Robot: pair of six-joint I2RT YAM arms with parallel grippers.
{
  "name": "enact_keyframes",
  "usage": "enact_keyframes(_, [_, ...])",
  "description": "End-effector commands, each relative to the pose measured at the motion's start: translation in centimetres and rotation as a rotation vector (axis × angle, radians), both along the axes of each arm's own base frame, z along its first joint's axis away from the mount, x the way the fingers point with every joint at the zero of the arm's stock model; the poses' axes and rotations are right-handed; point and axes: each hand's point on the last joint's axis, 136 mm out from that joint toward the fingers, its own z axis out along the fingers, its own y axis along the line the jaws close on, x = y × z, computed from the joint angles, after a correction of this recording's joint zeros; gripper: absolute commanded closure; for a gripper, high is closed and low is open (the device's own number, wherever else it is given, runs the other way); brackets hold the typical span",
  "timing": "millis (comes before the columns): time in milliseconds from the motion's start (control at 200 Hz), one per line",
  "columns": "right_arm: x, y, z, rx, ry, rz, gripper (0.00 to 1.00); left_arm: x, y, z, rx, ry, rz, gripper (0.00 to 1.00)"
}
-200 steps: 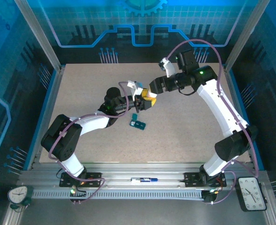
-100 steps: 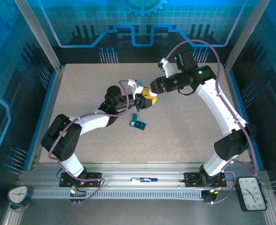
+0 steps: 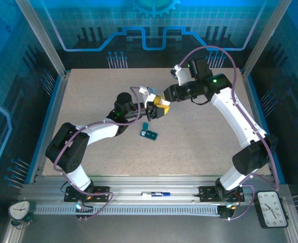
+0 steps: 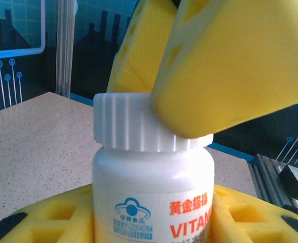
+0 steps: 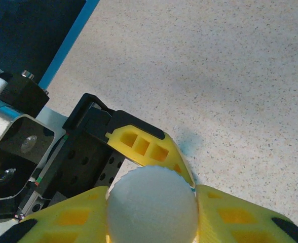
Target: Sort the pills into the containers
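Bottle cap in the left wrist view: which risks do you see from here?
The right pincer bites the ribbed cap at a slant, so it may slip when turning. The left pincer holds the white bottle by its smooth body, so the bottle may rotate too. Once open, contents could spill beside the teal pill box.

Plastics over a speckled bench
Glossy white plastic bottle (image 4: 149,172); ribbed, matt white cap (image 4: 134,124); matt yellow, faintly grainy fingers (image 4: 230,66); matt beige, speckled bench (image 5: 230,66); teal plastic box (image 3: 149,134).
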Motion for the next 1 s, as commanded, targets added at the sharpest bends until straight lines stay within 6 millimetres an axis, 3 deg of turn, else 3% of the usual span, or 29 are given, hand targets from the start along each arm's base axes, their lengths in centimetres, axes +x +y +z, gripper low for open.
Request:
enact_keyframes(0, [-0.6, -0.5, -1.2, -0.037, 0.037, -0.101, 0.65, 1.1, 0.1, 4.6, -0.066, -0.127, 0.052, 1.00])
enact_keyframes(310, [-0.8, -0.9, -2.8, -0.041, 0.053, -0.271, 0.65, 1.6, -0.6, 5.2, 0.034, -0.332, 0.289, 1.00])
enact_keyframes(580, [-0.7, -1.1, -2.7, -0.028, 0.050, -0.297, 0.58, 2.2, -0.8, 4.7, 0.016, -0.327, 0.351, 1.00])
enact_keyframes(790, [-0.5, -2.9, 0.9, 0.049, 0.003, -0.285, 0.38, 3.0, -0.5, 3.5, -0.015, -0.231, 0.300, 1.00])
enact_keyframes(996, [-1.7, -3.1, 4.3, 0.135, -0.105, -0.148, 0.22, 2.5, 0.5, 4.2, -0.082, -0.152, 0.163, 1.00])
